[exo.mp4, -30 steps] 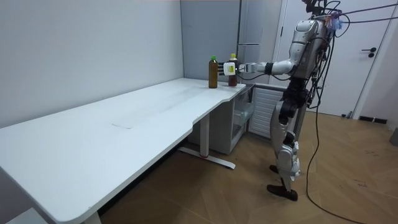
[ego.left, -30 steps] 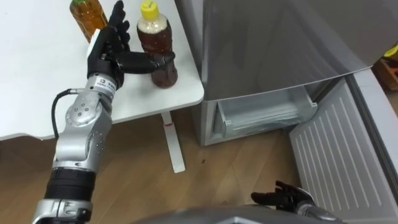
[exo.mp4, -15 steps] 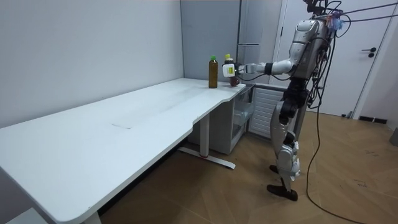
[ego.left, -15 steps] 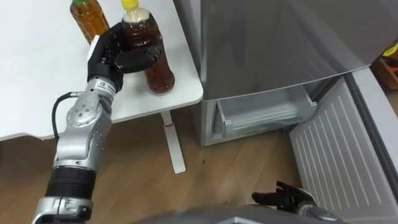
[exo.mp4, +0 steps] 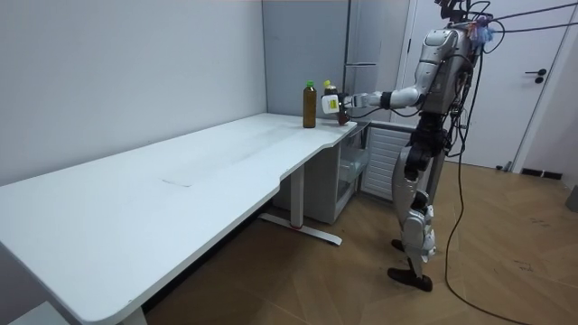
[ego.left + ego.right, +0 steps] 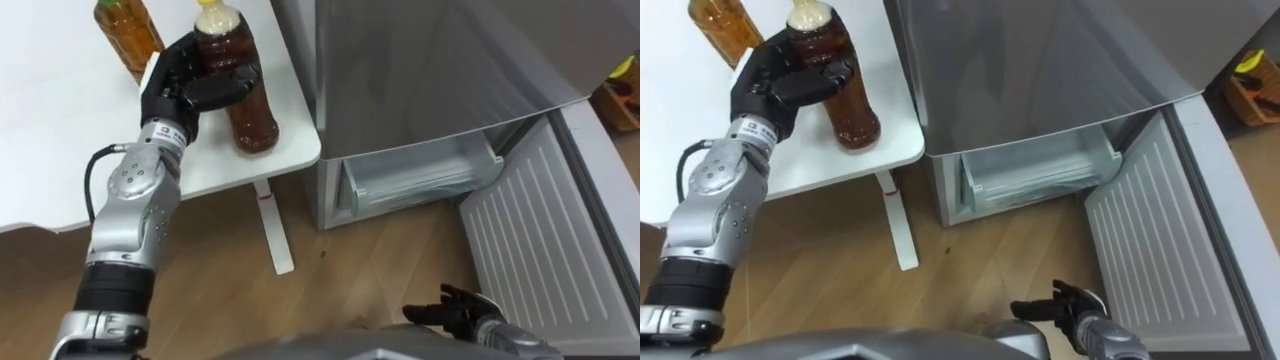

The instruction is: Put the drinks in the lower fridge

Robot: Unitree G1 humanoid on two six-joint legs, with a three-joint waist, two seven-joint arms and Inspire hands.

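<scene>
"So where is the dark bottle [image 6: 255,120] sitting?"

"Just beside the fridge [image 6: 430,60], on the white table's [image 6: 60,120] corner nearest it. The left hand [image 6: 180,85] is wrapping its fingers and thumb round the bottle's upper half."

"Is it lifting off?"

"I cannot tell; the base is showing right at the tabletop."

"And the other drink?"

"The amber bottle [image 6: 125,35] is standing farther from the fridge, beyond the left hand."

"The right hand [image 6: 460,312]?"

"It is hanging low before the fridge, fingers loosely spread, holding nothing. The fridge's lower door [image 6: 540,250] is standing open, exposing a clear drawer [image 6: 420,180]."
</scene>
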